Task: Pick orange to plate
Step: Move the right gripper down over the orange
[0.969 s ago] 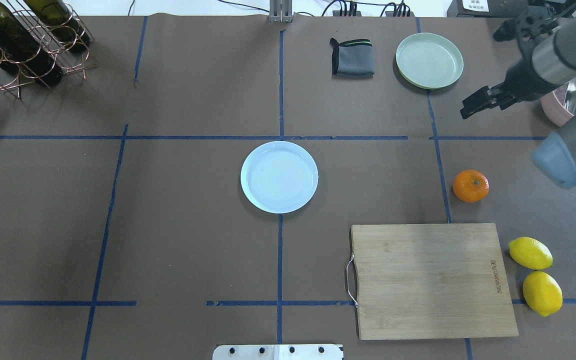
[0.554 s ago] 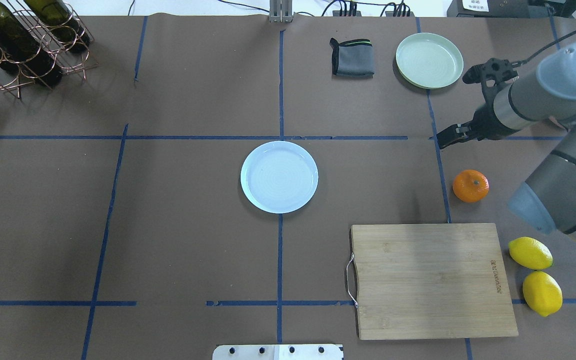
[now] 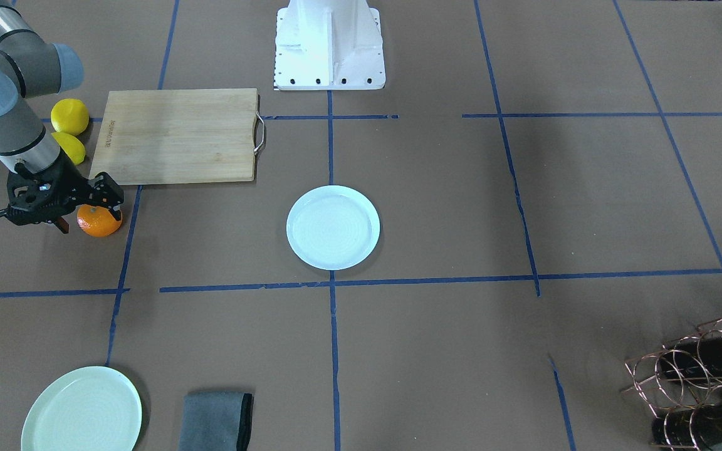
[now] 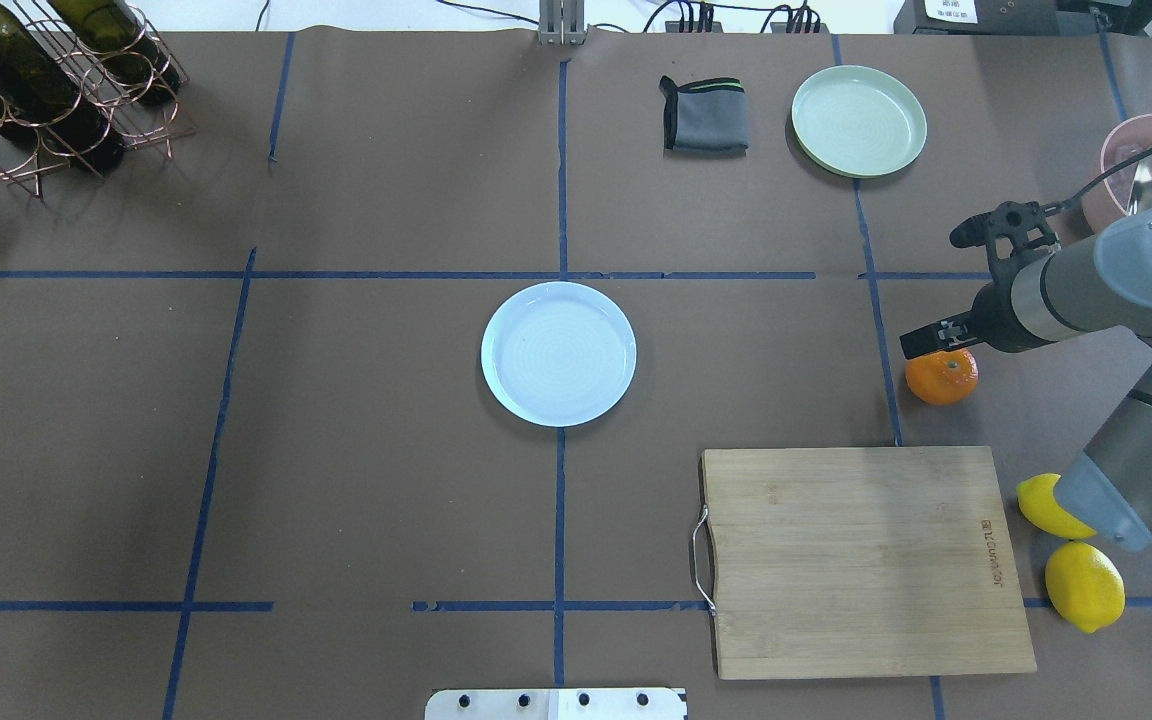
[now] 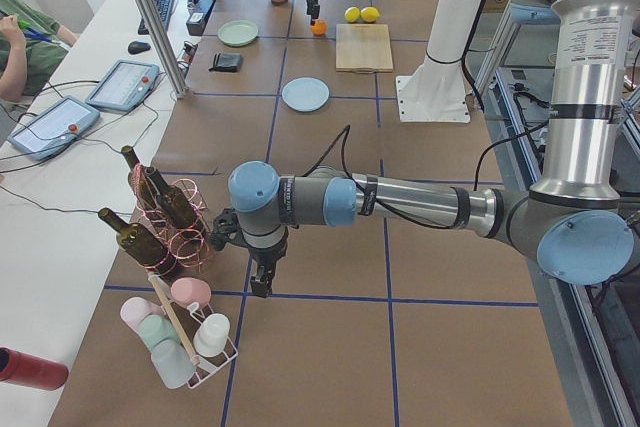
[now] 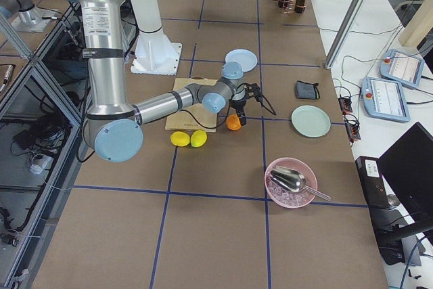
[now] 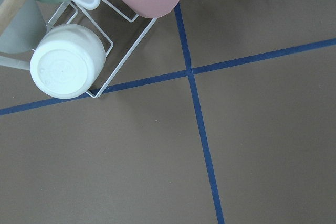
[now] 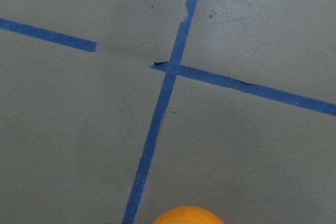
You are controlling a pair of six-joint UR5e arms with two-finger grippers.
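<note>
Just past the cutting board (image 4: 866,560), the orange (image 4: 941,375) lies on the bench (image 4: 336,450), well right of the plate (image 4: 558,354). The right gripper (image 4: 926,340) hovers over its far edge, jaws released: centre over the fruit, descend, close gently. Left gripper (image 5: 262,285): jaws' state cannot be told.

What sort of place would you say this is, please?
Most likely a robotics lab test bench: the paper-covered table is marked into squares with blue tape, a robot arm reaches over it, and control tablets lie on a side bench.
</note>
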